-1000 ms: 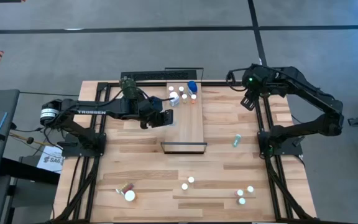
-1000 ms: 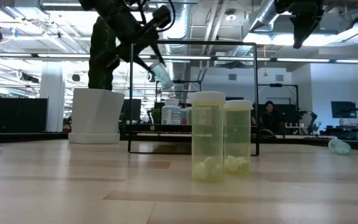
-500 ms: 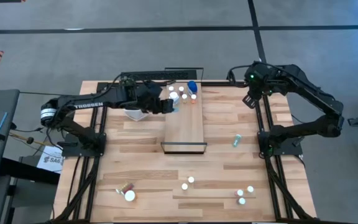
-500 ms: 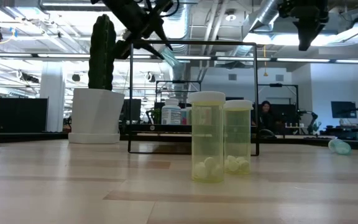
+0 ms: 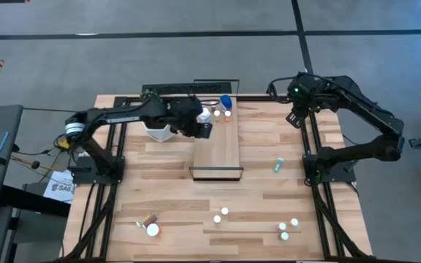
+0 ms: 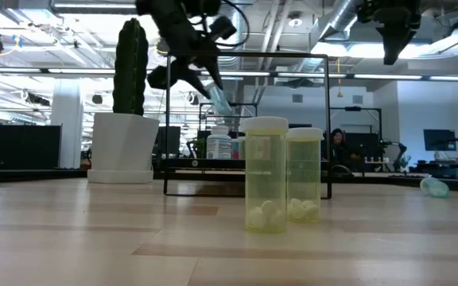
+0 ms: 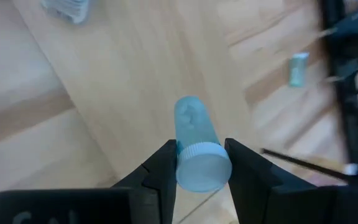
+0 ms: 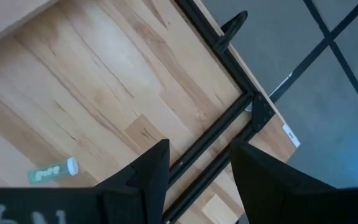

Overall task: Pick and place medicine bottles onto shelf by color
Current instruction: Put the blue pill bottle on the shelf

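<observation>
- Left gripper (image 7: 197,163): clamped on a pale green bottle (image 7: 195,142) by its capped end, held tilted above the shelf (image 5: 218,150), near the bottles (image 5: 220,111) grouped at its far end, presumably for colour sorting.
- Right gripper (image 8: 195,163): fingers parted, empty, well away from the shelf.

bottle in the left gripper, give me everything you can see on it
The held bottle is small, with a pale blue-green see-through plastic body and a white ribbed cap. A few pale pills show inside. The left gripper is shut on it, one finger on each side just below the cap. In the low view it hangs tilted, body angled down, in the air above the shelf, near the bottles already standing at its far end. Only the gripper's fingers touch it.
</observation>
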### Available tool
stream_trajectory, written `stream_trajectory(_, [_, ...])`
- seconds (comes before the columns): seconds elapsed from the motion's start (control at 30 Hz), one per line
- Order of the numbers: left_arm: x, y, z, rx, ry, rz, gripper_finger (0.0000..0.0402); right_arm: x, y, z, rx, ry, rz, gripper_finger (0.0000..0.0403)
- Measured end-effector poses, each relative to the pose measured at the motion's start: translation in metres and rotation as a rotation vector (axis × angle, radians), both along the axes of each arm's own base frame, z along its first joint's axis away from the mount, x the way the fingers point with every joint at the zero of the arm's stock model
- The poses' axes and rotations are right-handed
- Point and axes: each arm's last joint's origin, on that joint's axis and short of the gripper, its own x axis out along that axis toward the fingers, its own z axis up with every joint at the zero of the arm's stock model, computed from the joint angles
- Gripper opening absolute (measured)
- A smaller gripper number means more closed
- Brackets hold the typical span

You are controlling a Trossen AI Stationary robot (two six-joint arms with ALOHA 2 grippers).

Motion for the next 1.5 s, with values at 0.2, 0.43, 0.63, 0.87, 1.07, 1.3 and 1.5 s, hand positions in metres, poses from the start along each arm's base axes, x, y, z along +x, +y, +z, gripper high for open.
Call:
stream_trajectory(0.2, [0.023, 0.010, -0.001, 0.066, 0.186, -0.082, 0.0100, -0.001, 0.000, 0.001, -0.003, 0.001, 0.006, 0.0191])
stream_trajectory(0.43, [0.051, 0.023, -0.011, 0.104, 0.313, -0.219, 0.0100, -0.003, -0.002, 0.001, -0.004, 0.007, -0.001, 0.0191])
stream_trajectory(0.63, [0.059, 0.032, -0.023, 0.123, 0.439, -0.281, 0.0100, -0.003, -0.002, 0.001, -0.003, 0.007, -0.001, 0.0191])
stream_trajectory(0.87, [0.057, 0.045, -0.030, 0.134, 0.481, -0.304, 0.0100, -0.002, -0.002, 0.000, -0.003, 0.005, -0.004, 0.0191])
stream_trajectory(1.07, [0.052, 0.058, -0.030, 0.154, 0.503, -0.295, 0.0100, 0.000, -0.004, 0.001, -0.022, -0.024, -0.004, 0.0191])
stream_trajectory(1.3, [0.051, 0.057, -0.031, 0.135, 0.497, -0.321, 0.0100, 0.007, -0.008, 0.005, -0.069, -0.095, -0.004, 0.0191])
stream_trajectory(1.5, [0.054, 0.050, -0.030, 0.141, 0.494, -0.349, 0.0100, 0.012, -0.012, 0.008, -0.112, -0.161, -0.004, 0.0191])
